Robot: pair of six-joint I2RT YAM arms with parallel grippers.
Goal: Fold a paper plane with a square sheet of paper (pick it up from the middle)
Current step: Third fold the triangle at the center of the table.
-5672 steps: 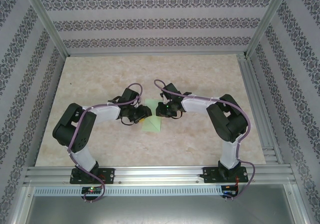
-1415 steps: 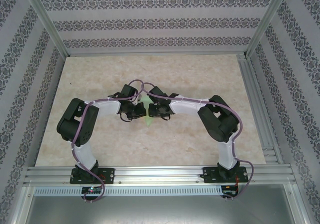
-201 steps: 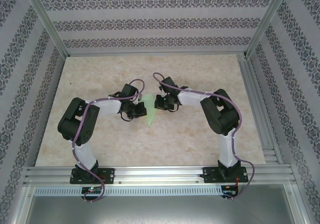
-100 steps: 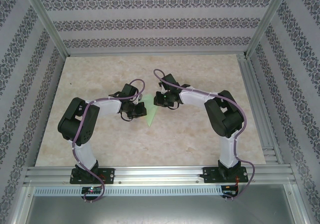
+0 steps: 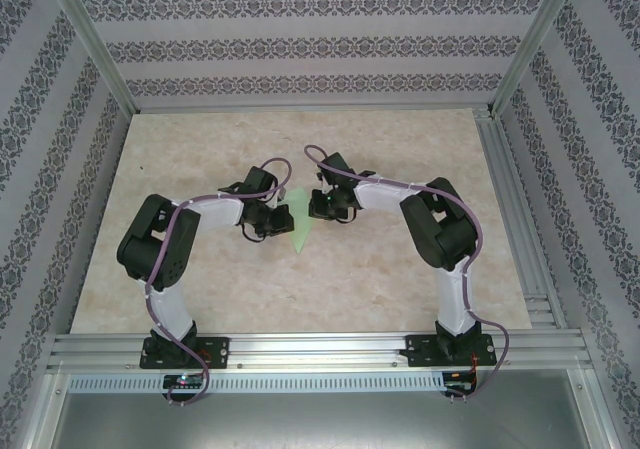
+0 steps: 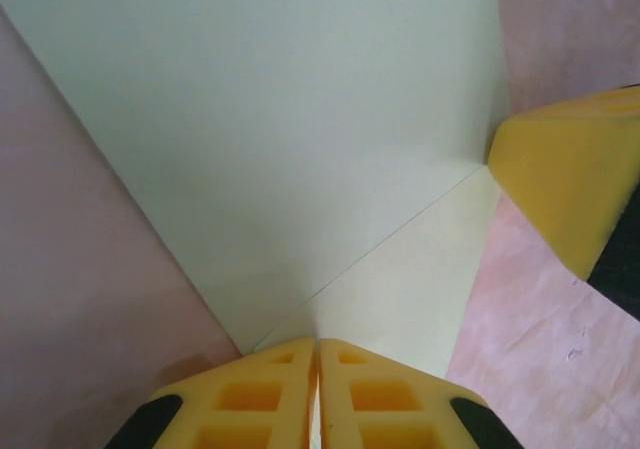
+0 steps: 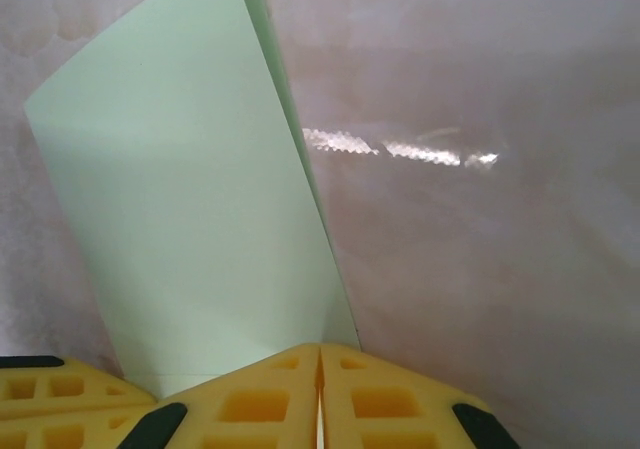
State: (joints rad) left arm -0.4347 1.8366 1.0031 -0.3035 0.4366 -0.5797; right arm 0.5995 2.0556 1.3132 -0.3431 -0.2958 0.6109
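Note:
The paper plane (image 5: pixel 303 229), a pale green sheet folded to a narrow point, lies mid-table between the two grippers. My left gripper (image 5: pixel 283 219) is nearly shut, and its tips (image 6: pixel 318 342) rest on the paper (image 6: pixel 300 139) at the near end of a slanting crease. My right gripper (image 5: pixel 318 207) is shut. Its tips (image 7: pixel 320 347) sit at the paper's (image 7: pixel 190 219) right edge, where a second layer shows as a darker strip. In the left wrist view the right gripper's fingers (image 6: pixel 570 184) touch the paper's right edge. I cannot tell whether either gripper pinches the paper.
The marble-patterned table (image 5: pixel 200 149) stretches around the paper on all sides. Patterned walls and metal posts (image 5: pixel 90 39) close it in. An aluminium rail (image 5: pixel 320 349) holding both arm bases runs along the near edge.
My right gripper drew slightly toward the back of the table, then came back to the paper's edge. The left arm and the paper shifted slightly toward the back, and the paper turned.

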